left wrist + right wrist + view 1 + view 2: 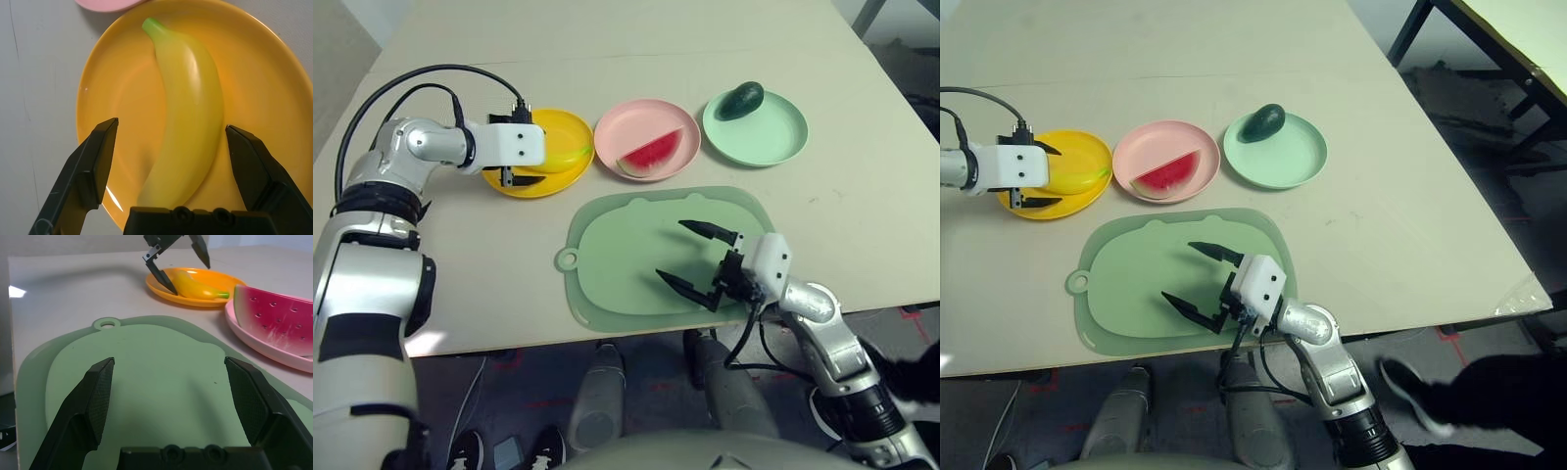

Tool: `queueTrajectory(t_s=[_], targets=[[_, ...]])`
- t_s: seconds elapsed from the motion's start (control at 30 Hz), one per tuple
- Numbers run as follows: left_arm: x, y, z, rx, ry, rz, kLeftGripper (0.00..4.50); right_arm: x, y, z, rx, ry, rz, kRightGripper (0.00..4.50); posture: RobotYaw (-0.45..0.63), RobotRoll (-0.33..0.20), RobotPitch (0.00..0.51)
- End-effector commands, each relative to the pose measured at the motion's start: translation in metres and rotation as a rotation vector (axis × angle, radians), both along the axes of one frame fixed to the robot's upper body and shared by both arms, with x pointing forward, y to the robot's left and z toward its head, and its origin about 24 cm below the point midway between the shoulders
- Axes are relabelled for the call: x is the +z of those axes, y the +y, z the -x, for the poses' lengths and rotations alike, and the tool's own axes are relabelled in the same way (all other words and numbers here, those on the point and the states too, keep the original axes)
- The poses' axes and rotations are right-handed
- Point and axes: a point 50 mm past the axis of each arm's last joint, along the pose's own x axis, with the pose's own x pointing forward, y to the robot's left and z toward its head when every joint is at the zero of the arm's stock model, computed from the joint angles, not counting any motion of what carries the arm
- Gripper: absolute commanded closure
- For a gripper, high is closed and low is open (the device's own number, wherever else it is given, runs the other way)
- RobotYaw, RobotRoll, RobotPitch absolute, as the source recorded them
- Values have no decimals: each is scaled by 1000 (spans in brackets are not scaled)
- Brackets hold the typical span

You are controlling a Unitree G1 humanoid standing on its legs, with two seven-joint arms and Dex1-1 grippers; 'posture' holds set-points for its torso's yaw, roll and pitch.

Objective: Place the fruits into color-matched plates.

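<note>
yellow banana lies in the yellow plate, watermelon wedge in the pink plate, avocado in the mint plate, all on the counter. left wrist view: left tool open, straddling the banana. right wrist view: right tool open above the green mat.

Even, bright light falls from overhead on the pale worktop, so shadows under the plates and arms are soft and short. A white glare streak runs along the banana in the left wrist view, and a small bright patch shines on the worktop's far corner in the right wrist view. Both wrist views are sharp on nearby surfaces, while the black fingertips at the frame bottom look slightly soft.
</note>
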Motion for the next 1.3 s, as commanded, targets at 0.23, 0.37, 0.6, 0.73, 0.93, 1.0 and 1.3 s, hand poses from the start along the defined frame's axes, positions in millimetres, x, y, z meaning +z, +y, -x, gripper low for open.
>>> queueTrajectory(t_s=[0.23, 0.37, 0.6, 0.73, 0.93, 1.0, 1.3], targets=[[7, 17, 20, 17, 102, 284, 21, 13, -62, -30, -283, 10, -34, 0, -95, 0, 272], [30, 15, 42, -3, 138, 643, 21, 21, -100, -41, -420, 10, -44, 0, -56, 0, 265], [40, 32, 97, 102, 136, 1211, 21, 29, -141, -58, -580, 18, -108, 0, -8, 0, 252], [15, 55, 128, 298, 5, 1397, 21, 26, -165, -59, -689, 22, -139, 0, 27, 0, 253], [-33, 69, 171, 593, -200, 1522, 21, 12, -197, -45, -826, 20, -151, 0, 67, 0, 261], [-47, 72, 181, 680, -232, 1503, 21, 8, -205, -39, -867, 23, -146, 0, 76, 0, 262], [-92, 82, 191, 946, -401, 1492, 21, -10, -244, -10, -1027, 45, -230, 0, 58, 0, 261]])
